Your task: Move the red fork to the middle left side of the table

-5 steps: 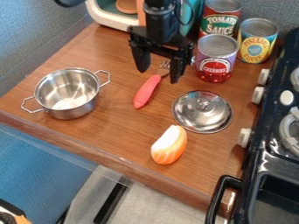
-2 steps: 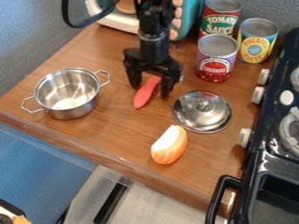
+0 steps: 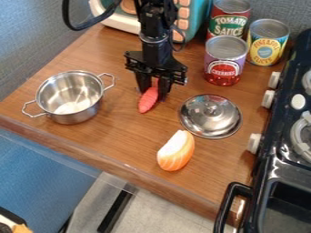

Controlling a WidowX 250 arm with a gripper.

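My gripper (image 3: 153,93) hangs over the upper middle of the table (image 3: 112,136), low at the surface, its two fingers closed around the handle of the red fork (image 3: 147,102). The handle's rounded end sticks out below the fingers, toward the front left. The fork's prongs are hidden behind the gripper.
A metal pot (image 3: 70,98) stands to the left, its handles spread sideways. Right of the fork lie a steel lid (image 3: 210,116) and, nearer the front, an orange-and-white wedge (image 3: 176,151). Cans (image 3: 225,61) stand at the back right, beside the stove (image 3: 285,136).
The gripper has come down and slightly left onto the fork, and its fingers have drawn together around the handle. The fork lies about where it was.
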